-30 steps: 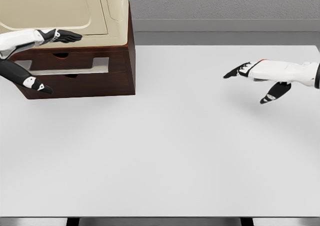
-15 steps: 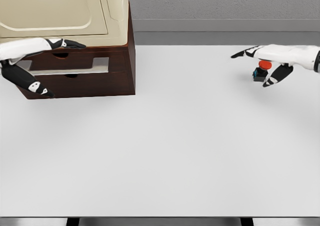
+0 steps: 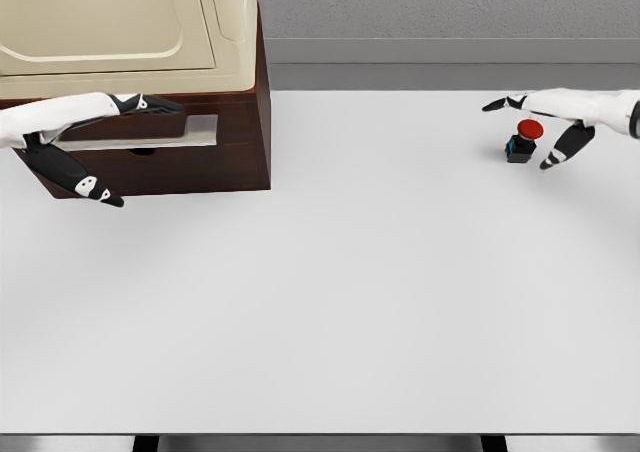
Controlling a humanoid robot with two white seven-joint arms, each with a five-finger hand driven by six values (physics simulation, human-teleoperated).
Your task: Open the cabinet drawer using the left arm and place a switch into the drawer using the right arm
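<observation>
**A:** Starting at the far left: left hand [image 3: 95,142] sits against the front of the cabinet [image 3: 200,162], fingers stretched flat along the drawer [image 3: 150,130] line, thumb hanging below. Nothing gripped that I can see. Drawer front looks flush or nearly so; can't tell whether any gap has opened.

**B:** Handle?

**A:** Pale bar across the drawer face, with a dark finger notch under it. Rigid wood box, so I'd expect a straight pull with some slide friction. Best hold is probably hooking fingertips under that bar.

**B:** Middle?

**A:** Bare white table [image 3: 330,302], matte and flat. Grey wall behind, dark strip along the table's back edge.

**B:** Right side?

**A:** Switch [image 3: 522,144] stands upright near the right rear of the table, well apart from the cabinet. Red mushroom cap on a small dark body. Right hand [image 3: 560,122] hovers over and just beside it, fingers spread, thumb angled down next to it, holding nothing.

**B:** Handling?

**A:** Judging light, hard plastic, stiff. Cap is rounded and likely slick; the squarer body gives flatter faces. I'd pinch the body from two sides, below the cap. It could tip if nudged off-centre.
</observation>
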